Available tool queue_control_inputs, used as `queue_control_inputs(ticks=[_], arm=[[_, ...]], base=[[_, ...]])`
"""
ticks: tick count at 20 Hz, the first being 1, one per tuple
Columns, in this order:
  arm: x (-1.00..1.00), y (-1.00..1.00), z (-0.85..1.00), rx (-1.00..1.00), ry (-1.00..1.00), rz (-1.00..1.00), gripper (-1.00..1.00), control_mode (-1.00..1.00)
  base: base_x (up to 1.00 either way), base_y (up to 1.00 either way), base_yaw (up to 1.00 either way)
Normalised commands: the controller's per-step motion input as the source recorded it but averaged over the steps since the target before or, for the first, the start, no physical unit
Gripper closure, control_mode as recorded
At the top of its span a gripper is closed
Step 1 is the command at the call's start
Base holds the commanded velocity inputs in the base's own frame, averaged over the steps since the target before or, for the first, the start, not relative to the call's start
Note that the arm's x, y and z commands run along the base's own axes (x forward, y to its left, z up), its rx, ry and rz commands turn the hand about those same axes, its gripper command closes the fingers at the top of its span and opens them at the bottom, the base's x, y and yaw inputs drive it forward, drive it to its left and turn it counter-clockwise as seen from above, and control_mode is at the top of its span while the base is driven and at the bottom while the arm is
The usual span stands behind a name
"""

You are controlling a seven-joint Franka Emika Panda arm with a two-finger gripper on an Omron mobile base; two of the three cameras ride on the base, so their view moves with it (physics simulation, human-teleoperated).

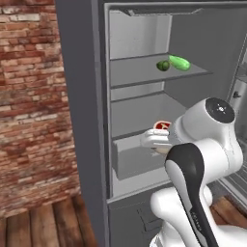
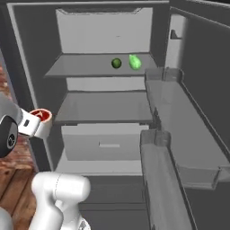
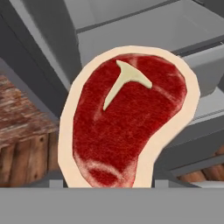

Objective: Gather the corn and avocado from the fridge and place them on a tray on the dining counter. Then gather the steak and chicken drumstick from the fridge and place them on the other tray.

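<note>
I see the pincer [image 2: 39, 117] closed on the steak [image 3: 127, 118]. Swinging away, I risk clipping the fridge [image 1: 82, 96] frame, left of frame, knocking it loose.

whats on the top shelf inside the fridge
On the top shelf lie two green things side by side: a dark round avocado and a lighter, longer green item, possibly the corn. The shelf's left side is bare. Nothing covers any part of it.

Avocado [image 1: 163, 65], corn [image 1: 179, 62] on fridge shelf [image 1: 140, 72]
</note>
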Motion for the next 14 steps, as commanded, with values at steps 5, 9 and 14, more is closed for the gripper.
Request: queue_control_inputs(ticks=[5,9,14], arm=[[0.00,0.00,0.00,0.00,0.00,0.00,1.00,1.00],[0.00,0.00,0.00,0.00,0.00,0.00,1.00,1.00],[0.00,0.00,0.00,0.00,0.00,0.00,1.00,1.00]], base=[[-0.29,0.70,-0.25],[-0.53,0.56,-0.37],[-0.53,0.63,-0.41]])
